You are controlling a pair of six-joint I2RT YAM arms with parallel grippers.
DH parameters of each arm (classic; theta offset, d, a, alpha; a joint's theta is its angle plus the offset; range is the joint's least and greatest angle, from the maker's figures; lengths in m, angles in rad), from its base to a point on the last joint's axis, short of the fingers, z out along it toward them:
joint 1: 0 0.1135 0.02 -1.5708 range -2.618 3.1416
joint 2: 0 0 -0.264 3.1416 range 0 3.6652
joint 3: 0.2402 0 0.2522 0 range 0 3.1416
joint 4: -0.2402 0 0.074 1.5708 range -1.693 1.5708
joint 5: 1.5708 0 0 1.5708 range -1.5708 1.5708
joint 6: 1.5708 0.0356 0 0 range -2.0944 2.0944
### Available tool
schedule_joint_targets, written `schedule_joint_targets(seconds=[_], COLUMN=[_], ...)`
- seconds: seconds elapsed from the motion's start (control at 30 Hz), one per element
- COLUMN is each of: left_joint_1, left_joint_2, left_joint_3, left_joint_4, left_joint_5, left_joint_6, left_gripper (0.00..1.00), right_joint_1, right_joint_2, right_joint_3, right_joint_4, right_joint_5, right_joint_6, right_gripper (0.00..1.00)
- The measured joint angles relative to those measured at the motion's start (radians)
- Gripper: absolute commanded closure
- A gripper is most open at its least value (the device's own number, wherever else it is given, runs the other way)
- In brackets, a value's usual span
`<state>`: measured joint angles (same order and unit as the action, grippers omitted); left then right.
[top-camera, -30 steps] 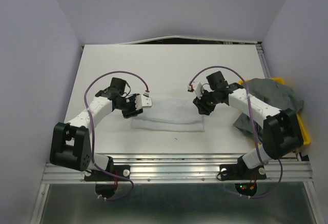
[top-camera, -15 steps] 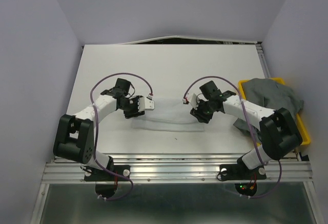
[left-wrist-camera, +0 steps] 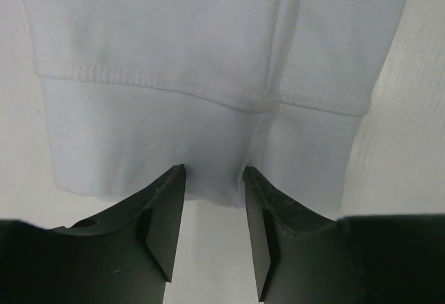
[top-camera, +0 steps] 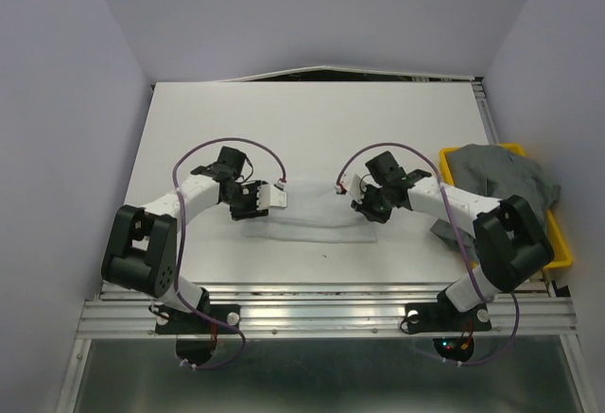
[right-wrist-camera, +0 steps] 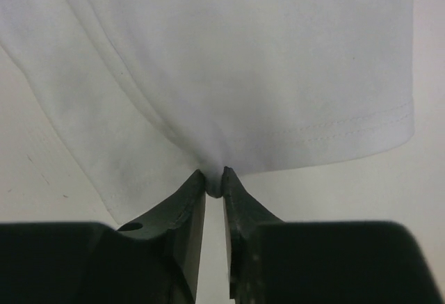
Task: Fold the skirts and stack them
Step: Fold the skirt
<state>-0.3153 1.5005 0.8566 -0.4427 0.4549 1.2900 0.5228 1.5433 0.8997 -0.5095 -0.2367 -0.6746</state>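
Observation:
The white skirt lies flat on the table between my two grippers. My left gripper is at its left edge. In the left wrist view the jaws stand open, with their tips resting on the hemmed edge of the skirt. My right gripper is at the skirt's right edge. In the right wrist view it is shut on a small pinch of the white skirt. The grey skirts lie heaped in the tray at the right.
The yellow plastic tray sits at the table's right edge, with grey cloth hanging over its near-left side. The white table stretches behind the skirt to the back wall. A metal rail runs along the near edge.
Both arms have lowered onto the white skirt's two ends. The right gripper now pinches its edge.

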Motion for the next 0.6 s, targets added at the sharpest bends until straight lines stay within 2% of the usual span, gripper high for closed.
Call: schedule_joint_targets(seconds=[0.2,0.5,0.6], left_joint_1=[0.0,-0.009,-0.01], left_joint_2=[-0.039,-0.04,-0.007], left_joint_3=[-0.017,-0.029,-0.029], left_joint_4=[-0.031,-0.034,-0.014], left_joint_5=[0.0,-0.004,-0.012], left_joint_6=[0.012,0.014,0.012], left_gripper=[0.5,0.55,0.66], right_joint_1=[0.009,0.009,0.009], right_joint_2=[0.0,0.0,0.0], right_joint_3=[0.0,0.0,0.0], right_joint_4=[0.005,0.005,0.005], right_joint_5=[0.005,0.007,0.01], right_joint_6=[-0.003,-0.002,-0.002], right_gripper=[0.99,0.99,0.99])
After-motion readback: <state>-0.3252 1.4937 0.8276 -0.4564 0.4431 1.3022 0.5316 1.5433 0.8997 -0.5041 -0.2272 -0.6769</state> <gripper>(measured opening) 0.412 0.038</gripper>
